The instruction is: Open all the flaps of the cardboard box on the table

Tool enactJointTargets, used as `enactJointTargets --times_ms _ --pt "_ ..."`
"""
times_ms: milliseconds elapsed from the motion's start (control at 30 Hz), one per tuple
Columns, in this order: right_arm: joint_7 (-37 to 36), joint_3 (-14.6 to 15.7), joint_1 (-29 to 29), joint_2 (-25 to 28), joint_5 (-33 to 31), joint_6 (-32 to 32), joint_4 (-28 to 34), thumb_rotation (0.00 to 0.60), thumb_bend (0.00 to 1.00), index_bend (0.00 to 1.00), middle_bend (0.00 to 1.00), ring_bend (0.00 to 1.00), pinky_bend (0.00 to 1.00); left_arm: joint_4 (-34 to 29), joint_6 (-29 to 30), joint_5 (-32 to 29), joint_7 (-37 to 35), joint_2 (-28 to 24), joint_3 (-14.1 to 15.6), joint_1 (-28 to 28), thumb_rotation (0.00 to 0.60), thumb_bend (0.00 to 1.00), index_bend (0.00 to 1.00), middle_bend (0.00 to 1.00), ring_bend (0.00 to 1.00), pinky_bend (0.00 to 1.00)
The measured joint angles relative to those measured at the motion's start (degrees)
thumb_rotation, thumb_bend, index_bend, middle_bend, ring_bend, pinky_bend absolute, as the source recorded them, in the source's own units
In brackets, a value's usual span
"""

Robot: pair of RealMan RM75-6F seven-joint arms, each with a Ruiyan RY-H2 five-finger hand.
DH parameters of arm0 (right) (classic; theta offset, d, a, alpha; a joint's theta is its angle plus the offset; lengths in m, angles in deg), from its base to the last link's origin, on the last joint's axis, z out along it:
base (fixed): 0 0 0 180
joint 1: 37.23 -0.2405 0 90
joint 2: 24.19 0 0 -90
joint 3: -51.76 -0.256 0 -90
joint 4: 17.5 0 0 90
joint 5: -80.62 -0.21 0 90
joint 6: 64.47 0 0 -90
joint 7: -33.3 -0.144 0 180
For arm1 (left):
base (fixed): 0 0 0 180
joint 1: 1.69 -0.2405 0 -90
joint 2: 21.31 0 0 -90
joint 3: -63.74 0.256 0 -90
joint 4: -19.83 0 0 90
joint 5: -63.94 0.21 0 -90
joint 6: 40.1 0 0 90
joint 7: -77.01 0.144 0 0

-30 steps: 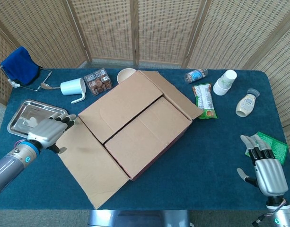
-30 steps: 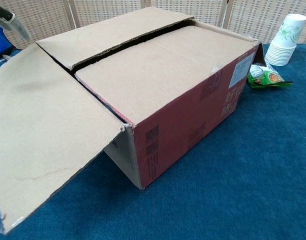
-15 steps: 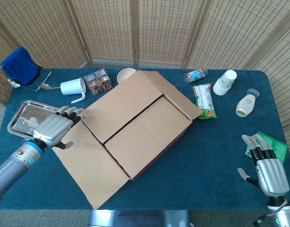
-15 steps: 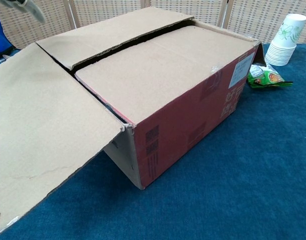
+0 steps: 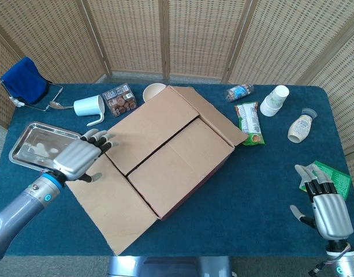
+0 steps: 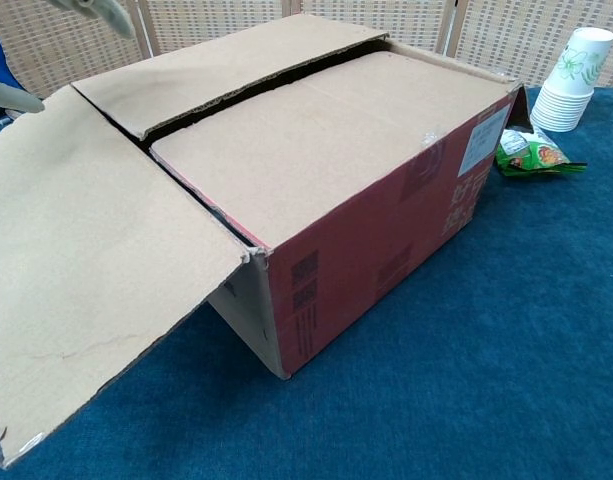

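Cardboard box (image 5: 177, 153) sits at the middle of the blue table (image 5: 252, 196), its two long top flaps lying flat and shut, meeting at a dark seam. One end flap (image 5: 110, 202) is folded out toward seven o'clock, and another end flap (image 5: 214, 115) slopes outward at two o'clock. We see our left hand (image 5: 78, 158) at nine o'clock over the open flap's edge, fingers spread and holding nothing. Our right hand (image 5: 325, 205) rests at four o'clock, fingers apart, empty, beside a green packet (image 5: 337, 176).
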Motion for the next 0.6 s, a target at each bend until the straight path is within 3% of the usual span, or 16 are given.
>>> enactJointTargets --times_ms 433,600 --pt "-0.3 0.0 0.1 0.1 0.1 0.2 0.1 0.600 0.19 0.06 0.14 0.00 0.16 2.4 0.1 8.4 3.3 7.7 -2.2 0.8 0.600 0.06 0.19 0.00 0.00 0.00" --pt "-0.6 0.0 0.1 0.3 0.1 0.2 0.1 0.600 0.19 0.06 0.14 0.00 0.16 3.0 -0.2 7.5 6.7 9.8 -2.5 1.9 0.600 0.06 0.19 0.00 0.00 0.00"
